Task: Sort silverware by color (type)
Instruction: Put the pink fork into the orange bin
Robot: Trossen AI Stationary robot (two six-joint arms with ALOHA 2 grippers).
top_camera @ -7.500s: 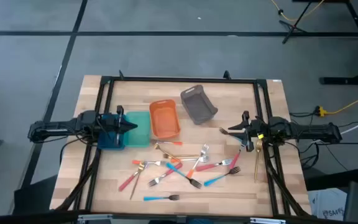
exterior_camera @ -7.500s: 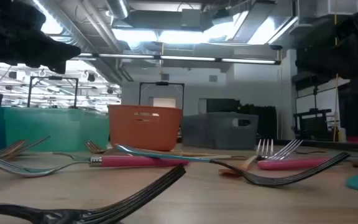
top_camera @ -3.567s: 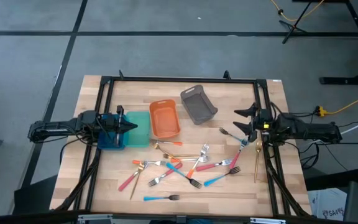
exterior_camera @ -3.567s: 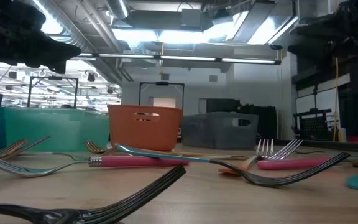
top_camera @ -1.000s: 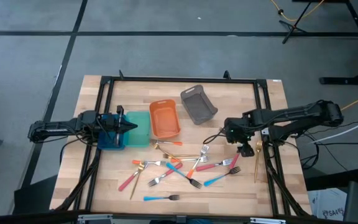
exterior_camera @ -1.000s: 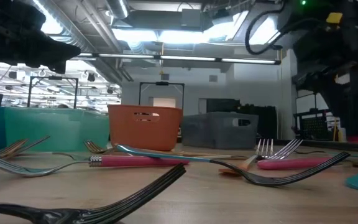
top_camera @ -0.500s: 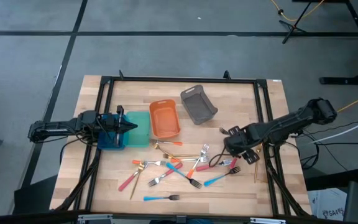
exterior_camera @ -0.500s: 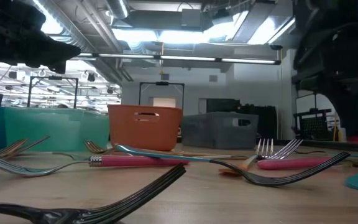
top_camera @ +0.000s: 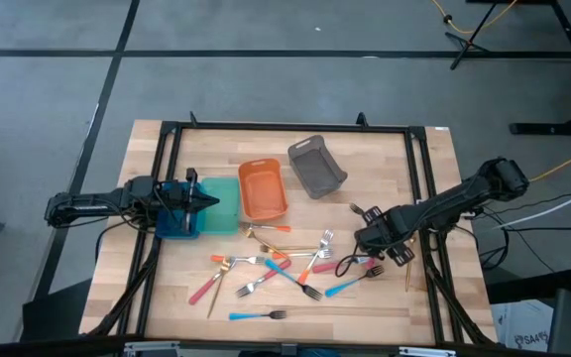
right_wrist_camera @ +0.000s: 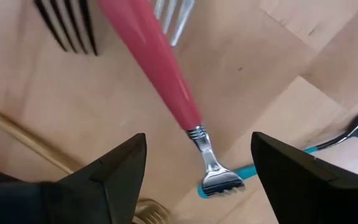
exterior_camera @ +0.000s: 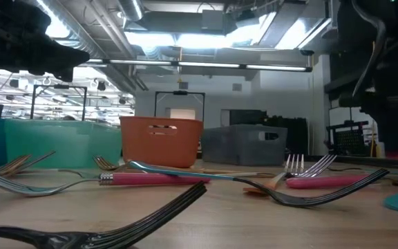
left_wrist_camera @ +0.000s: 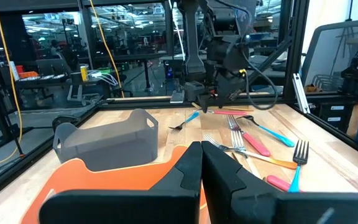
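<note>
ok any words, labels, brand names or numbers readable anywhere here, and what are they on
None can be read in any view.
Orange bin: a small mark near the rim, too blurred to read.
Teal bin and grey bin: no lettering shows.
Red-handled fork between the open right gripper's fingers: no marking shows.
Room equipment beyond the table: too small to read.

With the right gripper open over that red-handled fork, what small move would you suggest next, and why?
Probably lower the right gripper straight down and close on the red fork. Its fingers stand wide open on either side of the fork's neck, nothing is held yet, and the fork lies flat on the table. The left gripper waits shut by the teal bin.
</note>
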